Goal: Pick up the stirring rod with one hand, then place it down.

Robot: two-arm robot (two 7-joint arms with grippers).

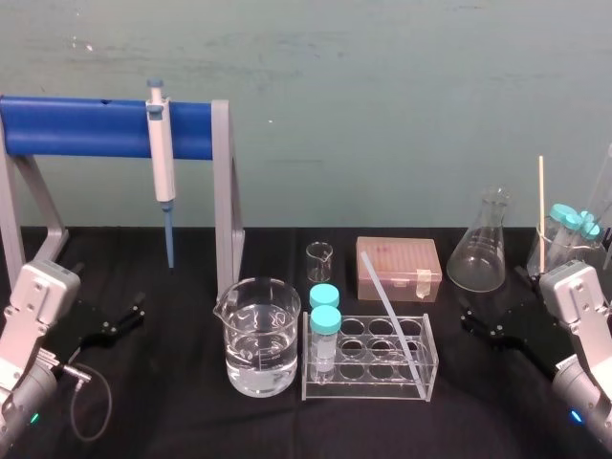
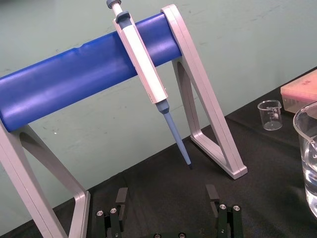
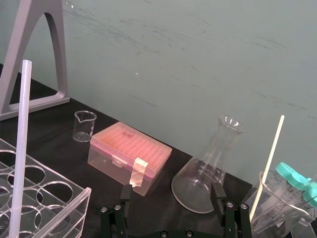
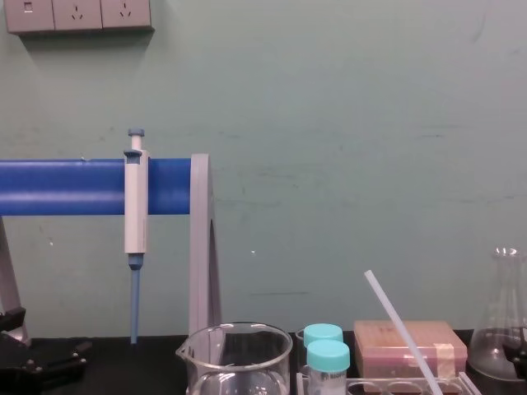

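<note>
The stirring rod (image 1: 392, 308) is a translucent whitish stick leaning in the clear tube rack (image 1: 428, 356), its top tilted toward the back left. It also rises at the edge of the right wrist view as the stirring rod (image 3: 20, 148), and slants up in the chest view as the stirring rod (image 4: 399, 329). My right gripper (image 1: 483, 325) rests low on the table to the right of the rack, apart from the rod, fingers (image 3: 126, 193) spread and nothing between them. My left gripper (image 1: 115, 320) sits at the far left, also open, with fingers (image 2: 121, 198) wide apart.
A water beaker (image 1: 256, 335) stands left of the rack, which holds two teal-capped tubes (image 1: 325, 325). Behind are a small beaker (image 1: 319, 261), a pink tip box (image 1: 398, 269) and a flask (image 1: 481, 244). A pipette (image 1: 163, 163) hangs on the blue stand (image 1: 96, 126). A cream stick (image 1: 541, 212) stands at right.
</note>
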